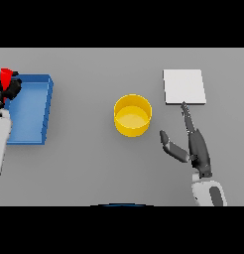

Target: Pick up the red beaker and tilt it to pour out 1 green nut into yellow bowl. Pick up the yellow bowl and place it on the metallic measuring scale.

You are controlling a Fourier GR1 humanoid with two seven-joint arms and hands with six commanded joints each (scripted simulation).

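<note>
my left hand (6, 89) curled round red beaker (6, 74) above blue tray (30, 106). yellow bowl (132, 115) round, at table middle. my right hand (193, 144) open, fingertip touching white square scale (184, 86).

Bowl (132, 115): yellow, plain, paler inside at the bottom. Beaker (6, 75): red, plain. Tray (30, 109): blue, with darker blue walls. Scale (184, 86): pale grey-white, unmarked. Table (89, 163): flat grey. Left hand (7, 89) and right hand (196, 146): dark grey. Forearms: white and grey.
</note>
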